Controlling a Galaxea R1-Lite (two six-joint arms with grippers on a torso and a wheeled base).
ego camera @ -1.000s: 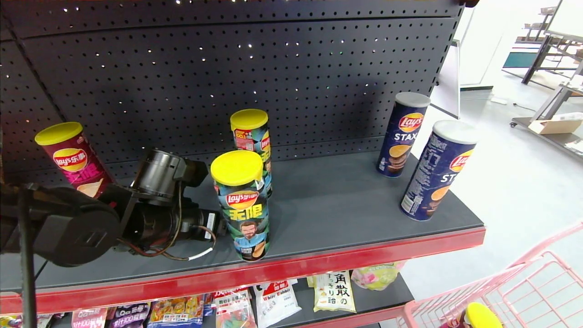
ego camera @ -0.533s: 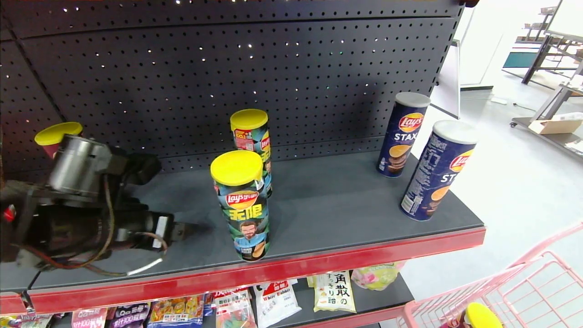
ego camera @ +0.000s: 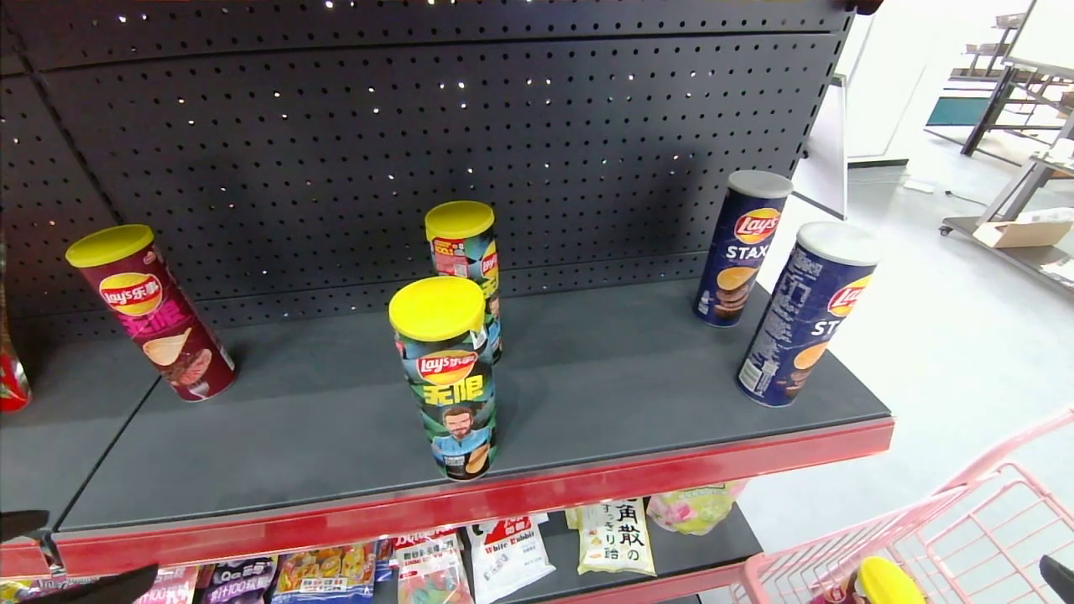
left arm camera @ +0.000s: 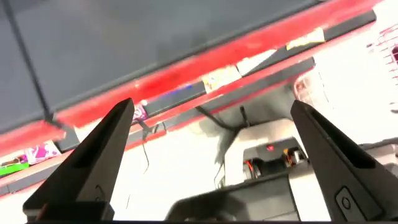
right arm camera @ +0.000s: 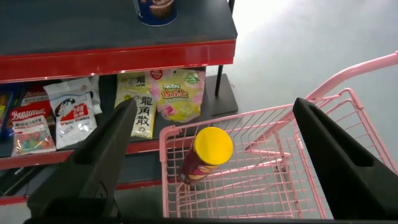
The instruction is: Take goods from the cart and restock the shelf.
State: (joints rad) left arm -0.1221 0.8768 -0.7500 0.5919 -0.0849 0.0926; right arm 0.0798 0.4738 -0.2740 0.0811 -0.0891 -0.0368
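Left gripper (left arm camera: 212,104) has backed off the shelf (ego camera: 638,377) — spread wide, empty, like the right gripper (right arm camera: 216,102); the green can (ego camera: 446,382) stands upright, yellow-lidded.

Logos and lettering mark the crisp cans (ego camera: 443,377) on the shelf (ego camera: 629,377); printed characters mark the snack packets (ego camera: 615,537) below its red edge.

The brightly lit floor (ego camera: 940,352) on the right washes almost white while the dark pegboard (ego camera: 336,151) stays dim, pricked by light through its holes; the chip cans (ego camera: 445,377) cast soft shadows on the grey shelf (ego camera: 629,386), straight lines bow toward the head view's edges, and the left wrist view is smeared.
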